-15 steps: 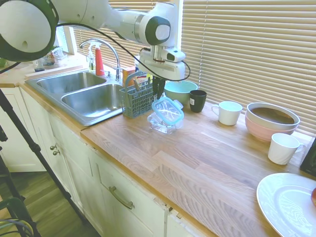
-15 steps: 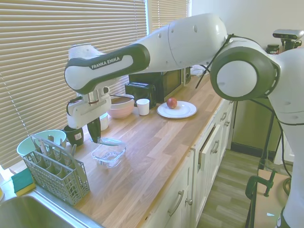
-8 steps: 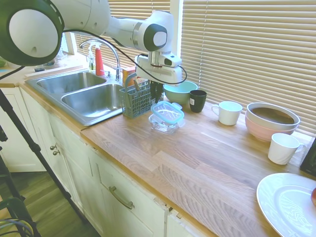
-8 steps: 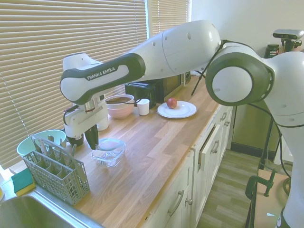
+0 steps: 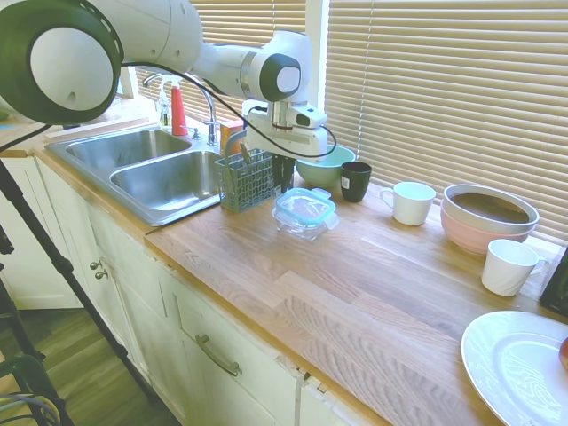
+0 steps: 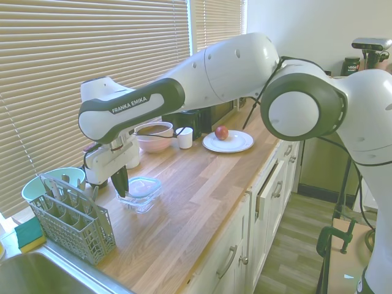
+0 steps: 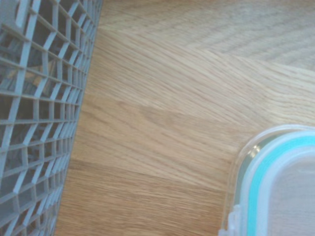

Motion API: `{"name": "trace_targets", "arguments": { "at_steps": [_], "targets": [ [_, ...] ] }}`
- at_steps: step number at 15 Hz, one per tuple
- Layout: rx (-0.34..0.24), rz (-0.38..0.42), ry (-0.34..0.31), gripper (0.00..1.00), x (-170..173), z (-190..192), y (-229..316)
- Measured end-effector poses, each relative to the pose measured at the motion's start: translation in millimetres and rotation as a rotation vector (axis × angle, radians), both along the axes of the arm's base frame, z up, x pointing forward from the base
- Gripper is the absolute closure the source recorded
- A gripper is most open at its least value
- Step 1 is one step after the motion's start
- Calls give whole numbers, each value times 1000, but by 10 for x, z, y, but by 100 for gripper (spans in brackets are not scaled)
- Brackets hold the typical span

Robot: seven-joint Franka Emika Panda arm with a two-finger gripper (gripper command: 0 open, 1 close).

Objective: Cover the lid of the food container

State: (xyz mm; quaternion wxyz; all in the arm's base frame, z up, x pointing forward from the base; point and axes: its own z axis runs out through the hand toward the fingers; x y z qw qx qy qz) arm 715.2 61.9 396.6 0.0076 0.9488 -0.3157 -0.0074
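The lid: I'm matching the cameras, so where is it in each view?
First exterior view: the lid is left of centre, on the food container.
Second exterior view: lower left.
Wrist view: bottom-right corner.
Shared landmark: the grey cutlery basket beside it.

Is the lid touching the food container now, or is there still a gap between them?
Touching. In the first exterior view, the lid lies flat on the food container, with no gap visible at its rim.
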Motion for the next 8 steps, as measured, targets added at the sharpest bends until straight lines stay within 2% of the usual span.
{"name": "trace_targets", "arguments": {
  "at_steps": [8],
  "targets": [
    [15,-36,-10,100,77,-138,-55]
  ]
}}
